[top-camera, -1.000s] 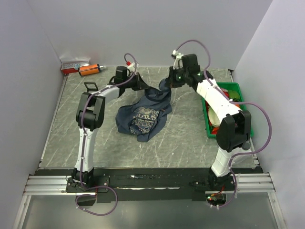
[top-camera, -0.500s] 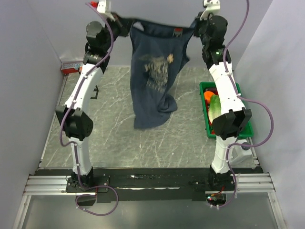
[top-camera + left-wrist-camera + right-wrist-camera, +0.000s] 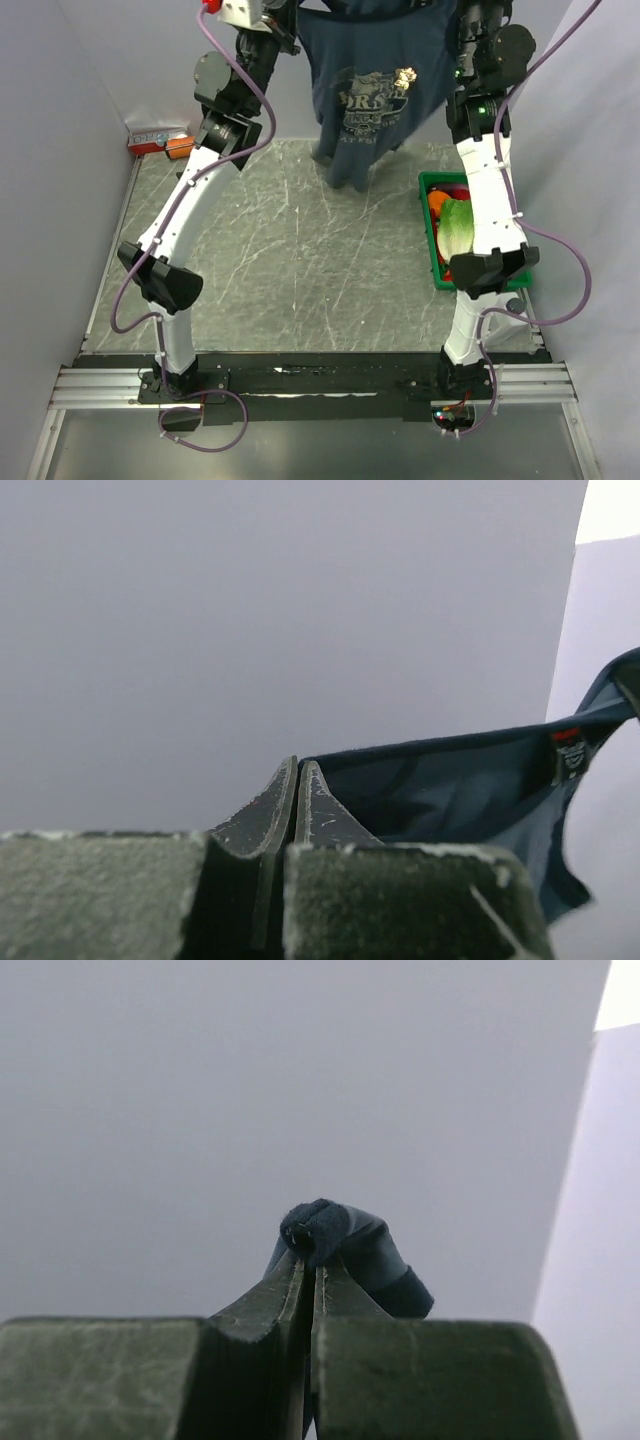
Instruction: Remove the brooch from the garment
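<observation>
The left gripper point(image 3: 297, 778) is clamped shut on a shoulder edge of the navy-blue sleeveless tank top with a grey-white chest print point(image 3: 372, 100). The right gripper point(image 3: 308, 1265) pinches a bunched strap of the same tank top. Stretched between them along the upper edge of the overhead view, the tank top hangs with its length running down the frame.

The tiny gold-tan metal brooch point(image 3: 405, 75) sits at the upper right of the print, below both grippers and nearer the right one. With both grippers occupied, one would likely have to let go to reach it.

Beneath lies the grey marbled table point(image 3: 300, 260). A green plastic bin point(image 3: 432, 178) sits at centre right, and an orange cylinder point(image 3: 181, 148) sits well apart at the left.
</observation>
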Motion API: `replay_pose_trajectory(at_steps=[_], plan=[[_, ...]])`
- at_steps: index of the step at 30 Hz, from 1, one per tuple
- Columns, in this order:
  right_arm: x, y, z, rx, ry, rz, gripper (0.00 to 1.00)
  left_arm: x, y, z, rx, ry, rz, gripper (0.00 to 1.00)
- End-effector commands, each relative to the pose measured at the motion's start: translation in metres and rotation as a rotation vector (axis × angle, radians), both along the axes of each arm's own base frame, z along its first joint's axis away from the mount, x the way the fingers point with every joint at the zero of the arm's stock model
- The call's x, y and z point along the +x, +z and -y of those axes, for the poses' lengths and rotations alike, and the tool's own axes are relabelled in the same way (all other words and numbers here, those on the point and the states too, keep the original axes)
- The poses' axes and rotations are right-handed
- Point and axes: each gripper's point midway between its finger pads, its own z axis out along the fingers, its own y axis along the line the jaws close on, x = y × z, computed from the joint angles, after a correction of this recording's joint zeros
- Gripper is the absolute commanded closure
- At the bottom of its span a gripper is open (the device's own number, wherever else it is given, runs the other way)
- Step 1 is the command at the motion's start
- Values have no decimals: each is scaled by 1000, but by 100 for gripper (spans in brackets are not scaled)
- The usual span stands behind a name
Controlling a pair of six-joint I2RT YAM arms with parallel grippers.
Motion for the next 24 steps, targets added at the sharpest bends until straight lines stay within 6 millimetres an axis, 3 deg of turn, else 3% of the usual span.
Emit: replay_pose_trajectory(at_steps=[1,2,6,10,12,16,21,24], plan=[[-45,25,38,-10,-174,62,100,-31,32,-31,-7,102,65,99],[-51,24,46,3,-198,52,100,-36,28,-24,-5,42,37,99],[-39,0,68,7,-240,-36,100,-70,10,31,175,-254,53,99],[-33,-14,77,-20,-225,-97,100,-96,-8,58,276,-395,45,99],[-34,-17,69,-45,-183,-110,100,-103,-5,61,297,-385,66,99],[-47,-14,56,-57,-104,-111,100,-107,26,37,247,-243,132,99],[-76,15,59,-14,-100,-28,100,-130,63,18,211,-177,240,99],[-102,44,62,-8,-105,58,100,-146,72,22,239,-186,307,99]])
